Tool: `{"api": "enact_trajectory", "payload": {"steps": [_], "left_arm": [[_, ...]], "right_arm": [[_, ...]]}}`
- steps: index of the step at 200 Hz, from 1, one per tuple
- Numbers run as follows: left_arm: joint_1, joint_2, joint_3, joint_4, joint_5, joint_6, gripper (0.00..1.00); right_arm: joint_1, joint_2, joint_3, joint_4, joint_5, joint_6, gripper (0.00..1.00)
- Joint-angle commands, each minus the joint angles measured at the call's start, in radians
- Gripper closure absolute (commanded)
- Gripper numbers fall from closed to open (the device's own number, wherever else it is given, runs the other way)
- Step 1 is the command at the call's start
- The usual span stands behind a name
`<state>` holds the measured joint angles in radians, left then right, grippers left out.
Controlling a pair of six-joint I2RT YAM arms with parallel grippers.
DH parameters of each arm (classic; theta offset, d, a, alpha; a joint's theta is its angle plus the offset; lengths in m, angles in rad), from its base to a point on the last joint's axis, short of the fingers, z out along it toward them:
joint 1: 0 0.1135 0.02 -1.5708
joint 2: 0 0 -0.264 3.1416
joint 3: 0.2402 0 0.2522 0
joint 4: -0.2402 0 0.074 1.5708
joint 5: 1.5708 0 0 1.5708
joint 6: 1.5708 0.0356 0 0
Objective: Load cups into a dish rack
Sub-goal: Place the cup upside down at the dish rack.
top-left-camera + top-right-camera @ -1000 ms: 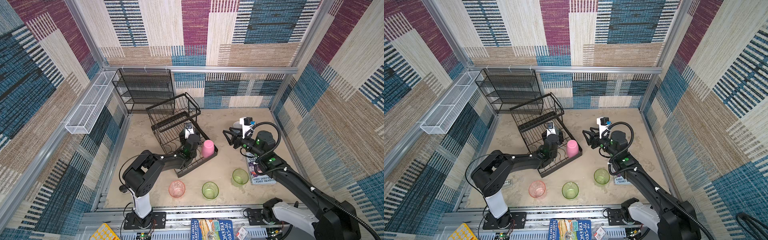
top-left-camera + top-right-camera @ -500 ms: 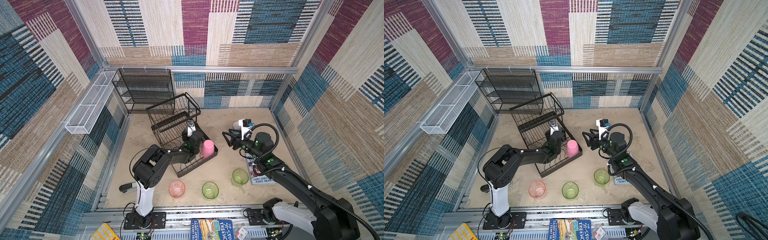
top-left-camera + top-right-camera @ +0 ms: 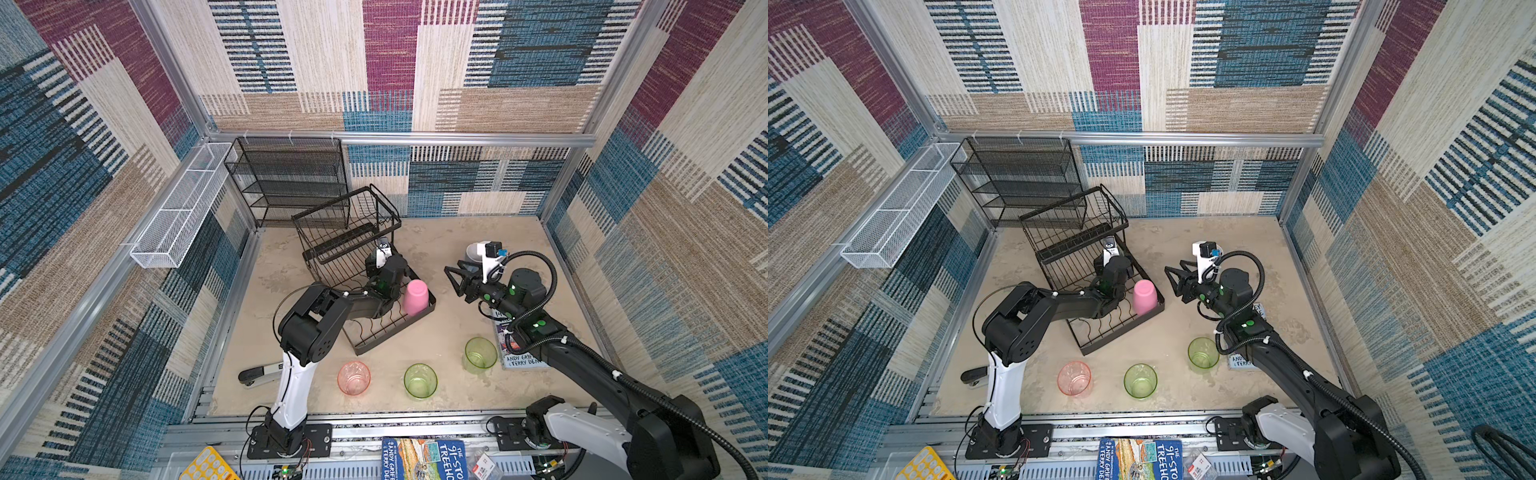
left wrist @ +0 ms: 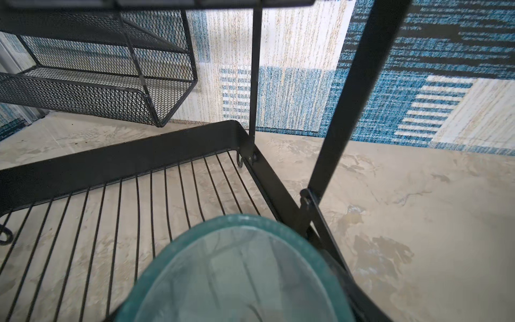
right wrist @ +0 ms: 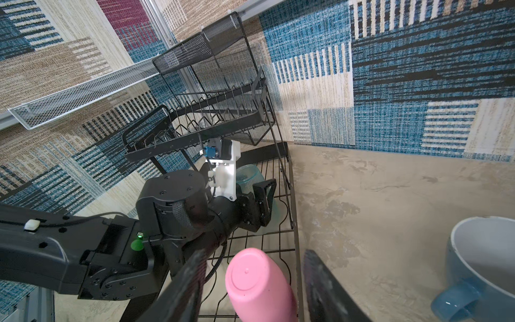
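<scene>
"Where's the teal cup [image 5: 248, 174]?"

"Inside the rack's [image 3: 395, 331] lower tray, near the pink cup [image 3: 415, 296]. My left end effector [image 5: 255, 186] grips it and has just pushed deeper. Right end effector [image 3: 453, 279] hangs half-wide, empty. I reckon release comes next."

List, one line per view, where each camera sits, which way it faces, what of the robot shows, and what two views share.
Top views: overhead, looking down on the table and dish rack; left arm, right arm, open right gripper.
Left wrist: over the rack's lower tray, facing the back wall past the teal cup; dark edges of own fingers beside the cup.
Right wrist: beside the rack, facing it; own fingers frame the pink cup, left gripper beyond grips the teal cup.
Shared: both wrist views show the teal cup.
</scene>
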<state>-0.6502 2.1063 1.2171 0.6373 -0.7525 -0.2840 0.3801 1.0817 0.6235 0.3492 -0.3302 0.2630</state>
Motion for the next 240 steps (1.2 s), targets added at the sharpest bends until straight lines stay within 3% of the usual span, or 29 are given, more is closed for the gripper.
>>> {"api": "enact_trajectory", "payload": {"steps": [1,86,174,240], "left_arm": [[0.006,0.013,0.029,0.022,0.005,-0.010,0.35],[0.009,0.038,0.067,0.005,0.008,-0.020,0.31],[-0.001,0.013,0.013,0.060,0.012,-0.005,0.13],[-0.014,0.000,-0.026,0.112,0.005,0.028,0.06]], "right_arm": [[0.000,0.008,-0.005,0.052,-0.007,-0.006,0.41],[0.000,0.015,-0.011,0.066,-0.004,-0.009,0.38],[0.001,0.001,-0.012,0.066,-0.006,-0.010,0.30],[0.001,-0.005,-0.014,0.066,-0.007,-0.010,0.25]]}}
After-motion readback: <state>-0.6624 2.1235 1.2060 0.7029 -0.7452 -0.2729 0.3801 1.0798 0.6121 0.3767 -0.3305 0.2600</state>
